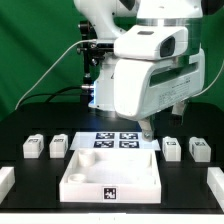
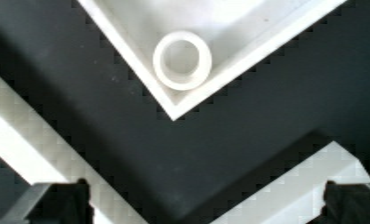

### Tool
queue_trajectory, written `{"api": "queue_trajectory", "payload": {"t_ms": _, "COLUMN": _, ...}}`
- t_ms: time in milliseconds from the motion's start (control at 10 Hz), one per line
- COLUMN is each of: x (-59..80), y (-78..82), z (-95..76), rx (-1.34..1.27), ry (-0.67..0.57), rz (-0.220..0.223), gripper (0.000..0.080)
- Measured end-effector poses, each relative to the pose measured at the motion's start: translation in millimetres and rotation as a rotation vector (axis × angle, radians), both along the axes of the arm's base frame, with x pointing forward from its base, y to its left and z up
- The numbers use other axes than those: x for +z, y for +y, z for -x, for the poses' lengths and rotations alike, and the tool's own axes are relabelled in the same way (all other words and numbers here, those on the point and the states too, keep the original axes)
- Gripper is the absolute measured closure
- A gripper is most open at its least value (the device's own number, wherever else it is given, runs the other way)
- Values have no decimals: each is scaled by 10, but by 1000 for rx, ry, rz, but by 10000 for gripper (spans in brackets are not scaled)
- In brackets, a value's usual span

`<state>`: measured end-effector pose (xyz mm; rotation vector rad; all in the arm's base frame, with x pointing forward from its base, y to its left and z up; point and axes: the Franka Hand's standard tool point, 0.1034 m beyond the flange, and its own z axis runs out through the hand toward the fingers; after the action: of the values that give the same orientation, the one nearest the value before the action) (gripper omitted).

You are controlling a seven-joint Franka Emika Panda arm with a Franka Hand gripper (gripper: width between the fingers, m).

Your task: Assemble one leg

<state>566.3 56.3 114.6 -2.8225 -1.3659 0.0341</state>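
Four small white legs with black-and-white tags stand on the black table. Two are at the exterior view's left [image 1: 34,147] [image 1: 59,146] and two at its right [image 1: 171,149] [image 1: 199,150]. The large white square panel [image 1: 110,176] lies at the front centre. My gripper [image 1: 148,129] hangs high above the table in front of the panel's near right corner, apart from every leg. In the wrist view my gripper [image 2: 200,205] is open, with dark fingertips [image 2: 49,200] spread wide and nothing between them. That view shows a panel corner with its round hole [image 2: 182,57] and no leg.
The marker board [image 1: 113,140] lies behind the panel. White pieces sit at the table's far left edge [image 1: 5,180] and far right edge [image 1: 213,184]. Blurred white diagonal strips [image 2: 22,130] cross the wrist view near the fingers.
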Motion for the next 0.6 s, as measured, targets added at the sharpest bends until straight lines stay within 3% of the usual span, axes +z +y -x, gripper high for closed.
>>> {"api": "queue_trajectory", "payload": {"t_ms": 600, "x": -8, "y": -5, "z": 16, "rx": 34, "ry": 1, "rz": 0, "gripper": 150}}
